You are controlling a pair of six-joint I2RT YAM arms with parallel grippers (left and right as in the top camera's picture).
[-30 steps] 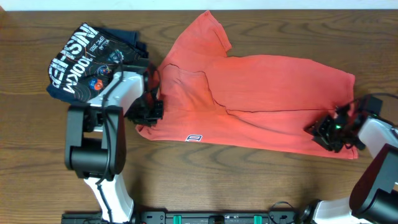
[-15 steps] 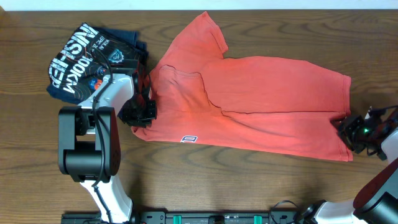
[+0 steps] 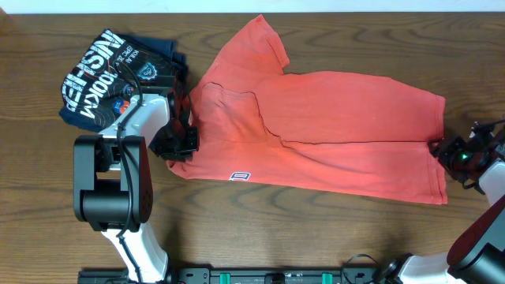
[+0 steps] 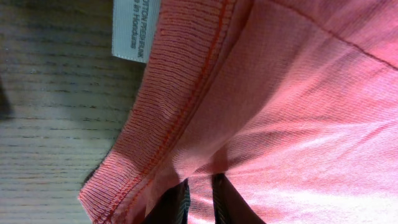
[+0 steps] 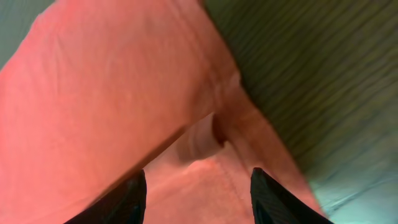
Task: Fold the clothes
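The clothes, an orange-red T-shirt, lie flat across the table's middle, one sleeve pointing to the back. My left gripper sits at the shirt's left end by the collar. In the left wrist view it is shut on a thin fold of the cloth, just beside the ribbed collar and the white neck label. My right gripper is at the shirt's right edge. In the right wrist view it stands open, its fingers wide apart over the hem.
A dark navy folded shirt with white lettering lies at the back left, just behind my left arm. Bare brown wood runs along the front of the table, and a strip of it shows beside the hem.
My right gripper has opened and slid right, off the hem to the shirt's edge. The left gripper moved slightly left with the collar, and the shirt shifted left with it.
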